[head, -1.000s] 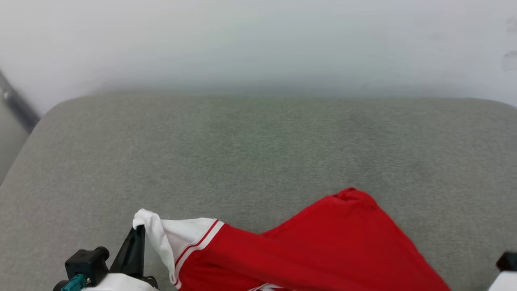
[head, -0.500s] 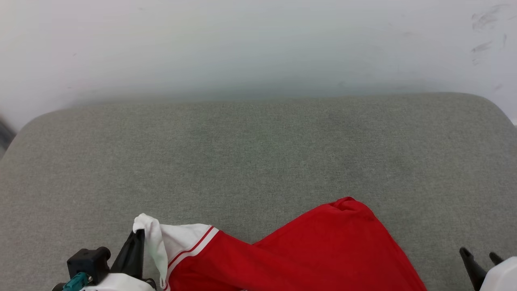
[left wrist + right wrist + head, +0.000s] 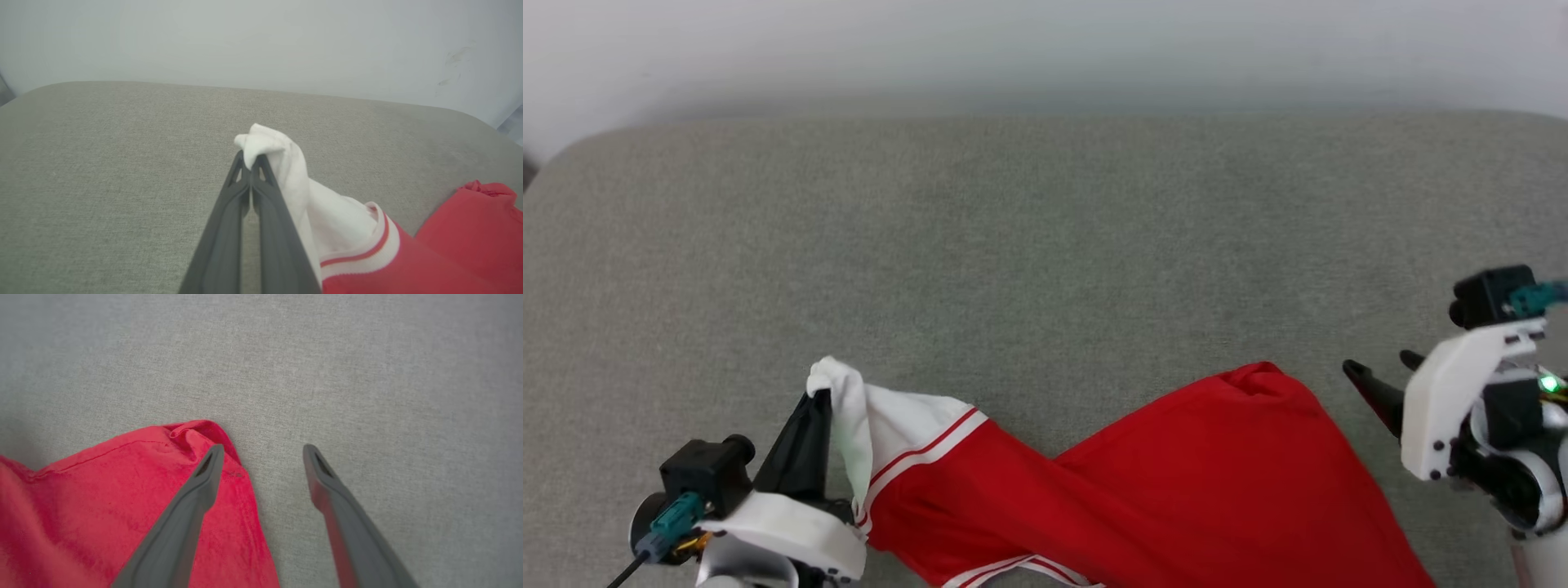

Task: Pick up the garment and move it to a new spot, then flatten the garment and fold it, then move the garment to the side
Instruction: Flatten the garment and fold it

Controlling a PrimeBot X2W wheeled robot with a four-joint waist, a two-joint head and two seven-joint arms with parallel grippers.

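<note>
- Garment (image 3: 1176,490): red, rumpled, lying along the near edge of the grey cushion (image 3: 1045,245); red corner (image 3: 1258,380) peaked toward the middle, white sleeve (image 3: 890,425) lifted at the left.
- Beyond the cloth: open grey surface running back to the pale wall (image 3: 1045,49), with a rounded cushion corner at the far left.
- Right gripper (image 3: 1377,363): low at the right, angled in toward the red corner, fingers spread wide apart. Seen from its wrist, one finger over the hem, the other over cushion; contact unclear.
- Left gripper (image 3: 817,400): lower left, pointing forward and up, pinched tight on the sleeve's tip.
</note>
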